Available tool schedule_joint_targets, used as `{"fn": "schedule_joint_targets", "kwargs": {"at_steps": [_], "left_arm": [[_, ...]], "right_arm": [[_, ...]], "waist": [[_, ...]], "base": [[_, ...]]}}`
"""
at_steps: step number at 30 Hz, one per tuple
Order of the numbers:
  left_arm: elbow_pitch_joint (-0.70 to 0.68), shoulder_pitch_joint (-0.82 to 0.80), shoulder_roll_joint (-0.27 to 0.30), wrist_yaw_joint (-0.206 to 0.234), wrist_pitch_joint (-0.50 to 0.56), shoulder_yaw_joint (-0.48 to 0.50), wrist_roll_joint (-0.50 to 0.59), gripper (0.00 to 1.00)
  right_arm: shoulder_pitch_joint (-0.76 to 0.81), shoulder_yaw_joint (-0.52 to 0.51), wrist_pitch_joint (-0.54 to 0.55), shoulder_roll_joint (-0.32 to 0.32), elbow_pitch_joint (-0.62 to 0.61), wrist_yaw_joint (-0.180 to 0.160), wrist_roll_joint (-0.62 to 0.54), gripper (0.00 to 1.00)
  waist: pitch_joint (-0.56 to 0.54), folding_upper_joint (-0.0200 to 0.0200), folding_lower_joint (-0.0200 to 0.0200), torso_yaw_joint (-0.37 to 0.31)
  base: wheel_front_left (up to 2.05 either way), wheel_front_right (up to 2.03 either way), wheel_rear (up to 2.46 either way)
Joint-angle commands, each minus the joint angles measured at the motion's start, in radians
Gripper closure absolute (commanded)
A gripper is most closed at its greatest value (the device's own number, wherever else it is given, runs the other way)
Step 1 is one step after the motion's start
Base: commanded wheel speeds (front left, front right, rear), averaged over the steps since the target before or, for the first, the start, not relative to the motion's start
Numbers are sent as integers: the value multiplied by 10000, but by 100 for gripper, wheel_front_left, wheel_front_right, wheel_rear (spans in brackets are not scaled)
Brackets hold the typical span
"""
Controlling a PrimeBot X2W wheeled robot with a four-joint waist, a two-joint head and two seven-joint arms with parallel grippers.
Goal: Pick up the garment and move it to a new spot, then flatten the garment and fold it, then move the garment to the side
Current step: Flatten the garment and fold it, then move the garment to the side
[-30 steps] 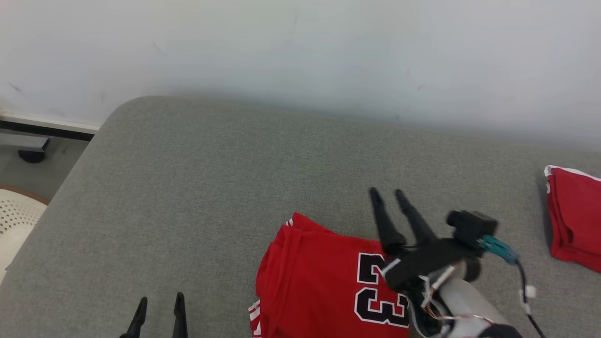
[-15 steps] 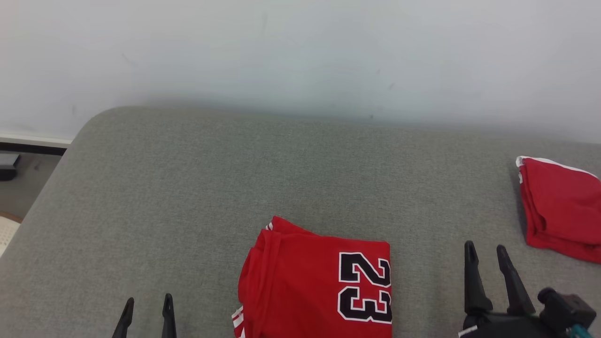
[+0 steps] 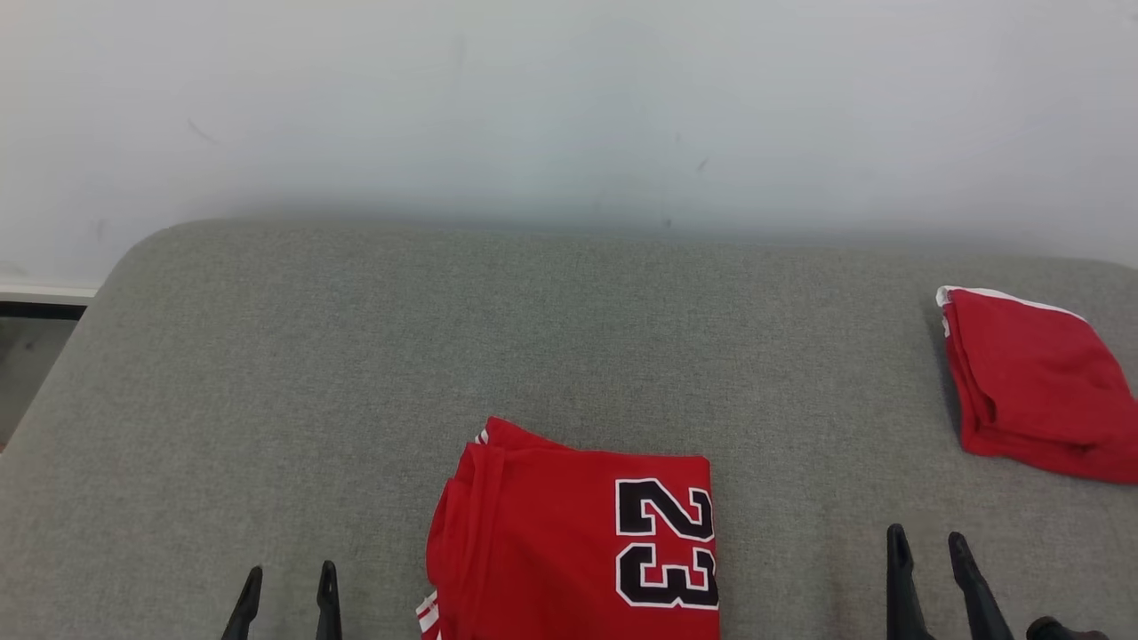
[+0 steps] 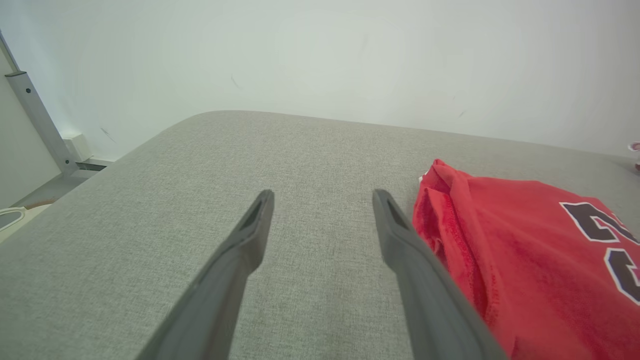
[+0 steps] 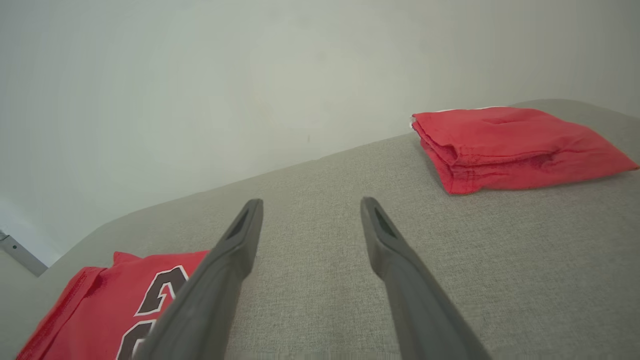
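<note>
The garment (image 3: pixel 569 542) is a red jersey with a black "23", folded flat at the near middle of the grey cushion (image 3: pixel 444 338). It also lies at the right of the left wrist view (image 4: pixel 525 250) and at the lower left of the right wrist view (image 5: pixel 105 305). My left gripper (image 3: pixel 289 571) stands open to the left of it, with nothing between its fingers (image 4: pixel 255 225). My right gripper (image 3: pixel 925 535) is open and empty to the garment's right, its fingers (image 5: pixel 245 235) over bare cushion.
A second folded red cloth (image 3: pixel 1031 387) with a white edge lies at the far right of the cushion (image 5: pixel 510 145). A pale wall (image 3: pixel 569 107) backs the cushion. The cushion's left edge drops to the floor (image 3: pixel 27 364).
My right gripper has pulled back off the garment to the lower right. The camera has swung, shifting the whole picture left. The garment lies as it did.
</note>
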Motion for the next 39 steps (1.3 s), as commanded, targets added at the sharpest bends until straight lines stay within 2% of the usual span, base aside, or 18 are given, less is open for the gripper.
{"fn": "schedule_joint_targets", "kwargs": {"at_steps": [1, 10, 21, 39], "left_arm": [[-64, 101, -5, 27, -28, -30, 114, 0], [-145, 226, -2, 32, -28, -221, 230, 0], [-421, 404, -3, 120, -28, -167, 238, 0], [-880, 651, -3, -103, -28, 200, 417, 0]], "right_arm": [[67, 51, -1, 8, -31, 4, -45, 0], [209, 610, -2, 4, 176, 4, -775, 0], [267, 552, -2, 7, 163, 4, -629, 0], [196, 298, -2, 8, 177, 4, -670, 0]], "waist": [[-4, 0, 0, -41], [-95, 0, 0, -130], [-140, 0, 0, -194], [-150, 0, 0, -189]], "base": [[0, 0, 0], [0, 0, 0], [0, 0, 0], [0, 0, 0]]}}
